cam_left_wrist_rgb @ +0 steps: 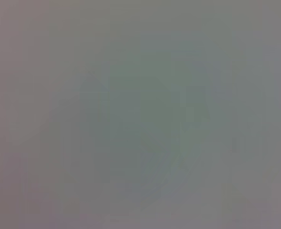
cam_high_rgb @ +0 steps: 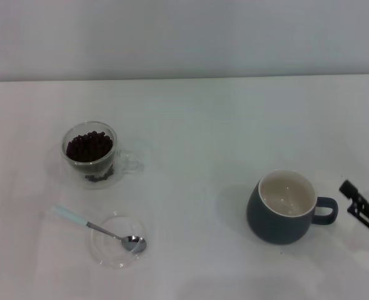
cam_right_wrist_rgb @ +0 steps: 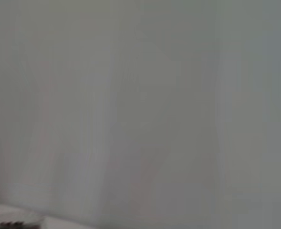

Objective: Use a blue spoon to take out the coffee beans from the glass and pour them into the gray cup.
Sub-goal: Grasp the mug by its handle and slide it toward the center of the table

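While nothing has yet been lifted, the main risk is the blue spoon point(cam_high_rgb: 100, 228): its pale handle sticks out over the rim of a shallow clear dish point(cam_high_rgb: 119, 241) with the silver bowl resting inside, so a clumsy grasp could tip it, skid the dish, or knock the nearby glass point(cam_high_rgb: 90, 154). That glass sits at the robot's left, heaped nearly full with dark coffee beans point(cam_high_rgb: 89, 146), and a brimming scoop would probably shed some on the long carry across the desk point(cam_high_rgb: 209, 125) to the gray cup point(cam_high_rgb: 286, 207), which stands empty at the right. The right gripper point(cam_high_rgb: 364, 201) waits beside the cup's handle; its jaws are apart. No left gripper shows.
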Controlling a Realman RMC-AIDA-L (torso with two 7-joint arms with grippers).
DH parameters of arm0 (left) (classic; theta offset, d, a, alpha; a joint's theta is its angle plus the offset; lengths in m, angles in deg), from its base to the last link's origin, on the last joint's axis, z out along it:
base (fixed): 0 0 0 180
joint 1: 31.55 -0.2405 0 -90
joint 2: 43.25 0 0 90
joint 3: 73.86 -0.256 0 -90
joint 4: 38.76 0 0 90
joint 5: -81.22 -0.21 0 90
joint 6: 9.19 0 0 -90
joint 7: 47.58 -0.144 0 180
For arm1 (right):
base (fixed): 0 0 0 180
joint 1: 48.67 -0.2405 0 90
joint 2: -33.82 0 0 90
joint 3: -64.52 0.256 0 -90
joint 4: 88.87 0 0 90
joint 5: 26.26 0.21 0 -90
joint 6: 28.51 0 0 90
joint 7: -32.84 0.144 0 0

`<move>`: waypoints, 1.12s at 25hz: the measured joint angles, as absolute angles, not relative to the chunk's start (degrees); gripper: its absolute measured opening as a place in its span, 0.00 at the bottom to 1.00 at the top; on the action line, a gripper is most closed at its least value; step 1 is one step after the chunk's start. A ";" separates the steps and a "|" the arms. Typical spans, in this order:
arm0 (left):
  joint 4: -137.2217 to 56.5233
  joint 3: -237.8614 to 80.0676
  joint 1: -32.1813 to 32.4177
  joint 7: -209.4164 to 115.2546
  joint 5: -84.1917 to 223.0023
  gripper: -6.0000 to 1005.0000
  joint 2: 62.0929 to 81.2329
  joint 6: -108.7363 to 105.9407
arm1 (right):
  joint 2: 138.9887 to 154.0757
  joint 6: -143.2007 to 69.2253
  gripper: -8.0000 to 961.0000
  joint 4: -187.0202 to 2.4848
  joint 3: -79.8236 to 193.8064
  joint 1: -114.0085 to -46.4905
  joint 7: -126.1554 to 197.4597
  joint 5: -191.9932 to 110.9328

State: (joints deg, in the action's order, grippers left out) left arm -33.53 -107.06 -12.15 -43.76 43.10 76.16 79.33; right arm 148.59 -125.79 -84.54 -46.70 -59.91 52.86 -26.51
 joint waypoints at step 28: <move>-35.46 -106.65 -12.09 -43.80 43.75 0.88 75.92 79.36 | 149.21 -106.41 0.81 -92.36 -49.13 -56.85 53.65 -29.78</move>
State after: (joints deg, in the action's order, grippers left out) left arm -35.46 -106.65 -12.09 -43.80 43.75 75.92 79.36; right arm 149.21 -106.41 -92.36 -49.13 -56.85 53.65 -29.78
